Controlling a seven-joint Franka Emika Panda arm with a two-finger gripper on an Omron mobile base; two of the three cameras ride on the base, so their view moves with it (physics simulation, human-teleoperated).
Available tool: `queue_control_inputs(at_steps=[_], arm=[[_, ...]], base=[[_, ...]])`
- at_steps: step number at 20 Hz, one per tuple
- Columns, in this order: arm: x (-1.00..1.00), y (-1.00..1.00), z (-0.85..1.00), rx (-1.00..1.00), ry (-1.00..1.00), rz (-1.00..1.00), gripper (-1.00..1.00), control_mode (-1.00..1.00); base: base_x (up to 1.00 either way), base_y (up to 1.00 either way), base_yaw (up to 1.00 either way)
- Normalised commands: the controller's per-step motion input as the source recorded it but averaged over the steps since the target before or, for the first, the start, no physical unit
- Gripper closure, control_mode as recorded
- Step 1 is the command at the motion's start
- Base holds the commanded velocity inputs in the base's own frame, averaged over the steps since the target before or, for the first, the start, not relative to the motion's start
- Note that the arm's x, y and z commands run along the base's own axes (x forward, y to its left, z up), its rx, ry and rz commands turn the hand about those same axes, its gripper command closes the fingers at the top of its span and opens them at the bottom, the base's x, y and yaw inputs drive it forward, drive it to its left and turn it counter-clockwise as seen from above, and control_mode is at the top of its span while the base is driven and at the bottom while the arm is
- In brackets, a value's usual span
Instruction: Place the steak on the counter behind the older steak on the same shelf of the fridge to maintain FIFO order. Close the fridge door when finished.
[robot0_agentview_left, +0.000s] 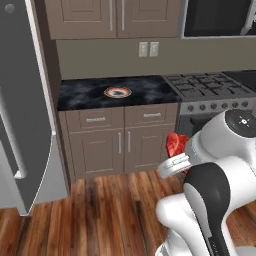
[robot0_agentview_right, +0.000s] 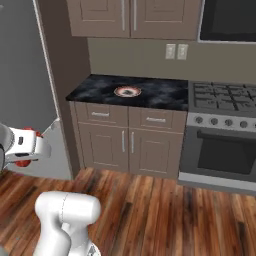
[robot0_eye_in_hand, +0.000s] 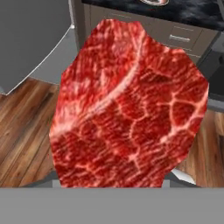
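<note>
A: Step? Carry phase, by the look of it. Steak (robot0_eye_in_hand: 129, 105) up off the worktop (robot0_agentview_left: 85, 95) and riding in the gripper (robot0_agentview_left: 175, 150), low in front of the brown cabinets, well clear of the plate (robot0_agentview_left: 117, 92) left on the stone.

B: Gripper state? Pinching the steak, going by the hand view: red slab right up against the lens, tips buried behind it. Pressed in on the meat, not spread. In the left base view just a red lump poking out past the white wrist.

A: Same in the right base view: red bits either side of the hand (robot0_agentview_right: 27, 147), low left, near the grey fridge (robot0_agentview_right: 25, 75) side.

B: Fridge door (robot0_agentview_left: 22, 110)? Swung out at the left of the left base view, bar handle facing this way. Looks open, so no need to pull it first. Interior out of sight from here, though. Shelf and older steak unseen, so no call on either.

A: Next move, then? Probably a turn left toward the fridge opening, lift to shelf height, reach deep past the older steak and set down at the far side. Release only once resting on the shelf.

B: Watch-outs? Door edge close to the swing path; clipping it likely if taken tight. Also nudging the older steak on the way in. Grip seems firm, but slab big against the tips, so slow wrist turns.

A: After that, pull out, shut door. None of that started yet.
</note>
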Motion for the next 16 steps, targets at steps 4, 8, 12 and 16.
queue_control_inputs(at_steps=[4, 8, 12, 16], arm=[[0.0, 0.0, 0.0, 0.0, 0.0, 0.0, 1.0, 1.0], [0.0, 0.0, 0.0, 0.0, 0.0, 0.0, 1.0, 1.0], [0.0, 0.0, 0.0, 0.0, 0.0, 0.0, 1.0, 1.0], [0.0, 0.0, 0.0, 0.0, 0.0, 0.0, 1.0, 1.0]], base=[[-0.9, 0.54, 0.21], [-0.95, 0.57, 0.29], [-0.71, 0.77, 0.33], [-0.56, 0.91, 0.28]])
